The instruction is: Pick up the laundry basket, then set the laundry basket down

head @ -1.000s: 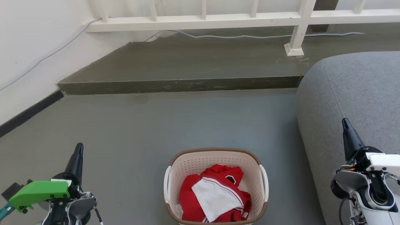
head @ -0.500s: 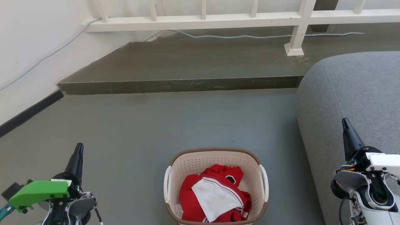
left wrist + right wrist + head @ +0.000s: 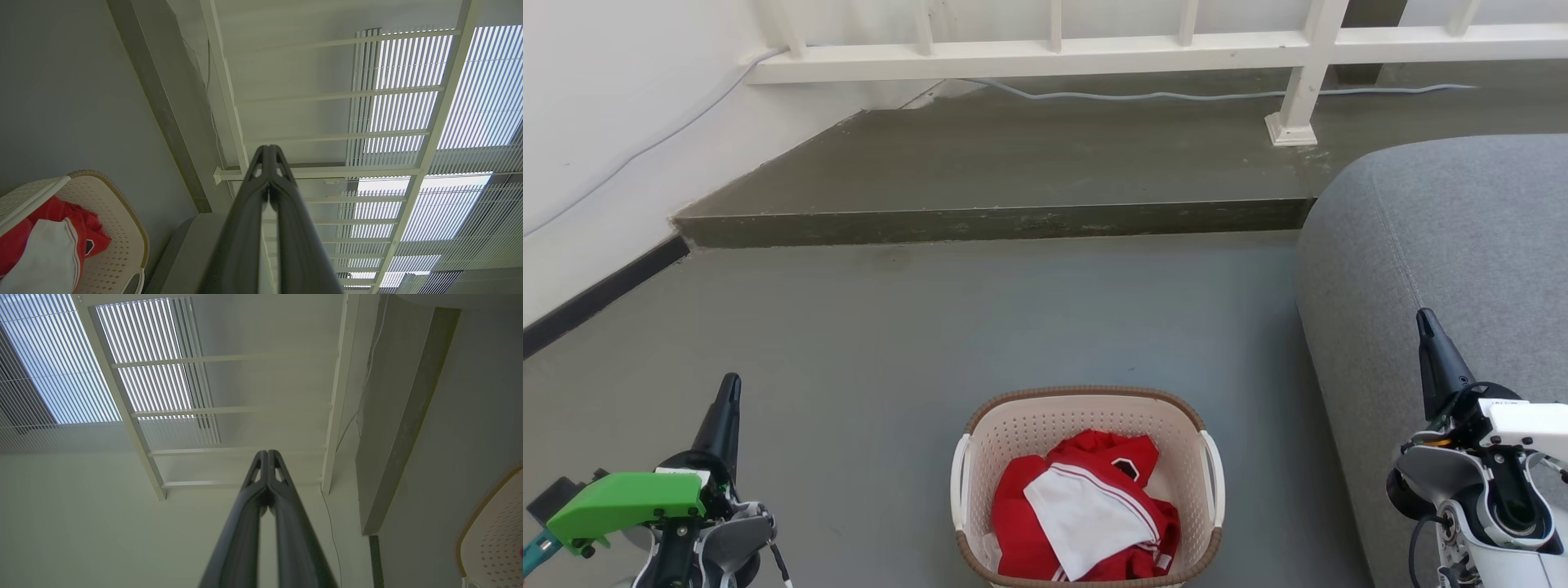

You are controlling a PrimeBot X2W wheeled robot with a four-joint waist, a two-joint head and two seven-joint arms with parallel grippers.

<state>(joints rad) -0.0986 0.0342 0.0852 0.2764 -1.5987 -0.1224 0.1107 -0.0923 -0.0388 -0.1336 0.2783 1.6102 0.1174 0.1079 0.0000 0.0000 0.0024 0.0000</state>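
The laundry basket (image 3: 1029, 429) sits on the floor just beside the grey sofa (image 3: 1445, 245), with a red-and-white jersey (image 3: 1086, 506) inside. Both pincers are pinched together and empty: the right gripper (image 3: 1424, 320) is over the sofa's edge, the left gripper (image 3: 732, 384) well away from it. The basket looks light, stiff plastic; I'd take it by the white side handles (image 3: 1216, 478).

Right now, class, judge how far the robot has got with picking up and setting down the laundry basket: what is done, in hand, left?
Done: nothing visible; the laundry basket rests on the floor, holding red and white clothes. In hand: nothing; the left gripper and right gripper are shut, empty, apart from it. Left: grasp its handles, lift, set down.
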